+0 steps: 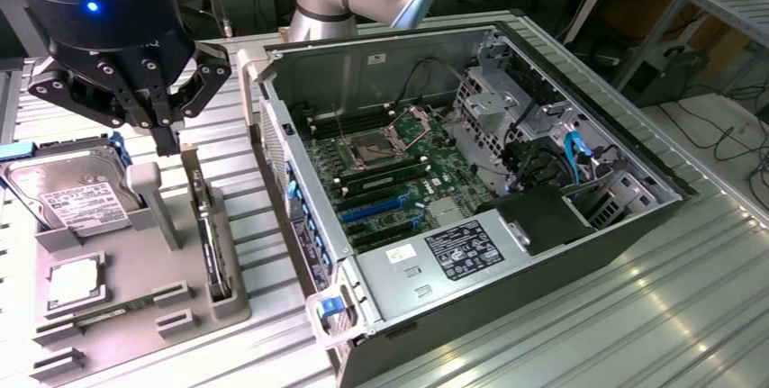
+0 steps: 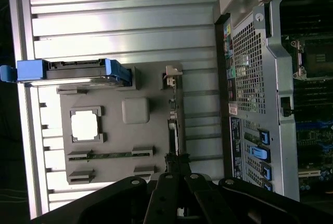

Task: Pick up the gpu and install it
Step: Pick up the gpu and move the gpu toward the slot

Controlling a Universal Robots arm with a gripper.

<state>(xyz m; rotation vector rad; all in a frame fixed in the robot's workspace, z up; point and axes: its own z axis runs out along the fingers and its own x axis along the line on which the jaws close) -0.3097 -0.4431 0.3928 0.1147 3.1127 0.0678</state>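
Note:
The gpu (image 1: 214, 253) is a thin dark card standing on edge in a slot along the grey parts tray (image 1: 180, 311), on the side nearest the computer case. In the wrist view the gpu (image 2: 174, 128) runs as a narrow strip, with its silver bracket (image 2: 171, 73) at the far end. My black gripper (image 1: 166, 145) hangs above the back of the tray, shut, with nothing between its fingers. In the wrist view the gripper (image 2: 176, 174) lines up with the card's near end and stays clear of it.
An open computer case (image 1: 481, 181) lies on the exterior view's right of the tray, motherboard (image 1: 397, 172) exposed. On the tray are a silver hard drive (image 1: 72, 194) in a blue carrier (image 2: 73, 70), a processor chip (image 1: 75, 280) and a green memory stick (image 2: 109, 155). Ribbed metal tabletop (image 1: 673, 316) all around.

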